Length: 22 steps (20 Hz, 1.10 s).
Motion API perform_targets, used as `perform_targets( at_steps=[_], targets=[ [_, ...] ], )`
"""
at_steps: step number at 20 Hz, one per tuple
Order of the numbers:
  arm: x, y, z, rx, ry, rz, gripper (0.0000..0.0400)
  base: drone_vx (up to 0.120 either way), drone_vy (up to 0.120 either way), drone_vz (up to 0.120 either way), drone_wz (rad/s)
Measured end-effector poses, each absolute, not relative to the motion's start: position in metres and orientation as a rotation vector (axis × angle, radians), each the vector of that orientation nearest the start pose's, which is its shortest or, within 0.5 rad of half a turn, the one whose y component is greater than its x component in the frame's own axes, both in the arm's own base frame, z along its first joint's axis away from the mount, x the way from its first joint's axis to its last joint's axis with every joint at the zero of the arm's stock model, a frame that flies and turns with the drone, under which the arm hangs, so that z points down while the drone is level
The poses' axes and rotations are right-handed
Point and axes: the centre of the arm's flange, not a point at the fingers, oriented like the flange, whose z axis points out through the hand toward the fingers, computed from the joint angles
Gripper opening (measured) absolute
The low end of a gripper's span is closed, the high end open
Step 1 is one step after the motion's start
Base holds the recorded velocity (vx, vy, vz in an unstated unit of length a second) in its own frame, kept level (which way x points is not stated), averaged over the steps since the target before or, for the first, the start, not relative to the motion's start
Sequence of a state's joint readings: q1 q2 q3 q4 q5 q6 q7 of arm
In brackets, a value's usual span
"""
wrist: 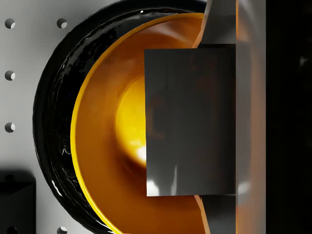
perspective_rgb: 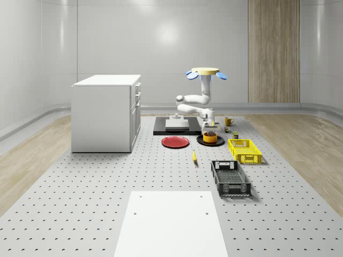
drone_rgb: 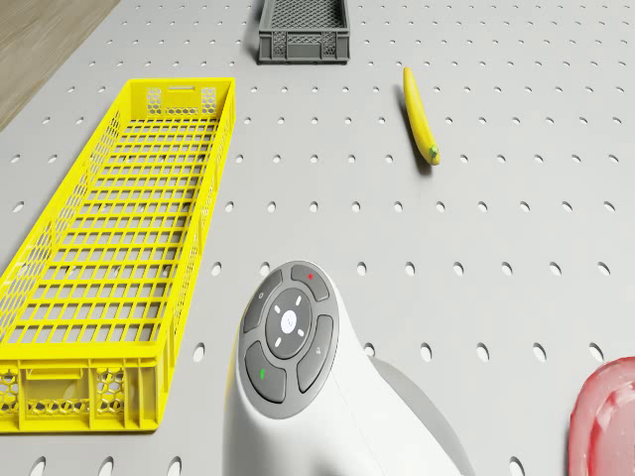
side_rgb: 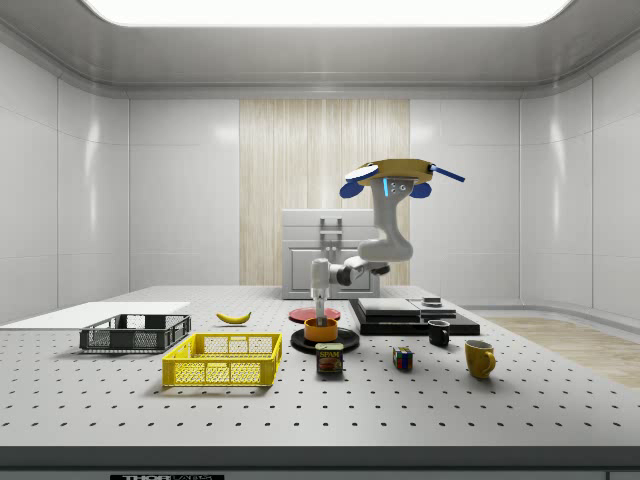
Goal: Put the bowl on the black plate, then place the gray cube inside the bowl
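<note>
Gray cube (wrist: pixel 190 119): a flat-faced, dull metallic block, sitting between the fingers directly above the bowl's hollow in the wrist view.
Bowl (side_rgb: pixel 321 329): orange, round, glossy inside with a bright yellow glow at the centre; resting on the black plate.
Black plate (side_rgb: pixel 300 342): a shiny, dark disc, showing as a ring around the bowl in the wrist view.
Gripper (side_rgb: pixel 319 308): pointing straight down over the bowl, fingers (wrist: pixel 222 29) pinching the gray cube from opposite sides.
Arm: hanging down from the drone, bending at the elbow, reaching out sideways, then dropping vertically at the wrist; white, smooth, rounded shells, one carrying a gray button pad (drone_rgb: pixel 286 332) in the drone view.
Drone (side_rgb: pixel 392 178): hovering in the air above the table, a tan disc body with blue rotors, offset toward the side view's right of the bowl.
Red plate (perspective_rgb: pixel 175 142): flat, lying just beside the black plate on the whole-scene view's left.
Yellow crate (perspective_rgb: pixel 244 150): an open lattice basket, lying near the black plate.
Dark crate (perspective_rgb: pixel 230 178): a gray mesh basket, lying beyond the yellow crate.
Banana (drone_rgb: pixel 420 115): slim, curved, lying on the perforated table (perspective_rgb: pixel 80 203).
</note>
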State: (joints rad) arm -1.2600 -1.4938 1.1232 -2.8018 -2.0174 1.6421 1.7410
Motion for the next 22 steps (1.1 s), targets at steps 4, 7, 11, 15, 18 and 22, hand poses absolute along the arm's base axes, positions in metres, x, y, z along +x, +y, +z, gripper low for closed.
perform_targets(
  at_steps=[4, 7, 11, 15, 18, 22],
  targets=[
    [0.307, -0.021, 0.577, 0.000, -0.002, 0.787, 0.0252, 0.000, 0.000, 0.000, 0.000],
    [0.307, -0.021, 0.588, 0.000, -0.002, 0.787, 0.0274, 0.000, 0.000, 0.000, 0.000],
    [0.305, -0.032, 0.593, -0.002, 0.006, 0.780, 0.0272, 0.000, 0.000, 0.000, 0.000],
    [0.307, -0.024, 0.583, 0.001, 0.001, 0.770, 0.0353, 0.000, 0.000, 0.000, 0.000],
    [0.307, -0.023, 0.570, 0.001, 0.000, 0.777, 0.0378, 0.000, 0.000, 0.000, 0.000],
    [0.307, -0.022, 0.550, 0.001, -0.001, 0.782, 0.0392, 0.000, 0.000, 0.000, 0.000]
  ],
)
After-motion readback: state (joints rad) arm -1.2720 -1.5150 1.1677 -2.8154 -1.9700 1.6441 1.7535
